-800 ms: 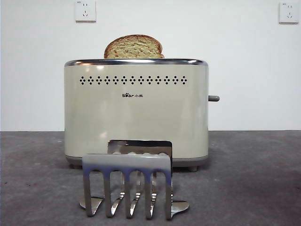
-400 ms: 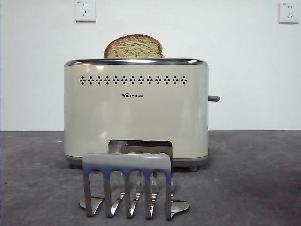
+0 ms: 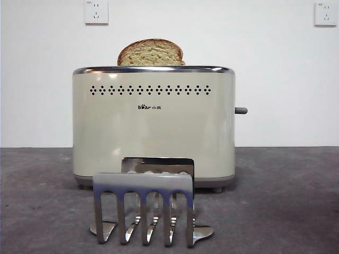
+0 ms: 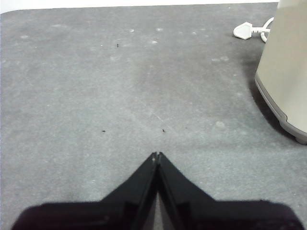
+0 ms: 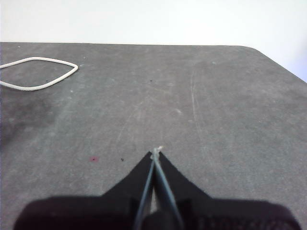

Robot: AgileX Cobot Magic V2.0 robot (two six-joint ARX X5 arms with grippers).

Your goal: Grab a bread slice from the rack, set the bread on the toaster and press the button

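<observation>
The slice of bread [image 3: 151, 53] stands upright in the top of the cream toaster [image 3: 153, 127], its rounded brown crust showing above the chrome rim. The grey button [image 3: 241, 110] sticks out of the toaster's right side. In front of the toaster stands the steel rack [image 3: 144, 206], with no bread in it. My left gripper [image 4: 157, 155] is shut over bare grey table, with a corner of the toaster [image 4: 288, 72] off to one side. My right gripper [image 5: 156, 152] is shut too, over bare table away from the toaster. Neither gripper shows in the front view.
Two white wall sockets [image 3: 96, 11] [image 3: 324, 14] sit high on the wall behind. A white plug [image 4: 247, 31] lies on the table by the toaster, and a loop of white cord [image 5: 38, 72] lies on the grey table [image 5: 192, 105] in the right wrist view.
</observation>
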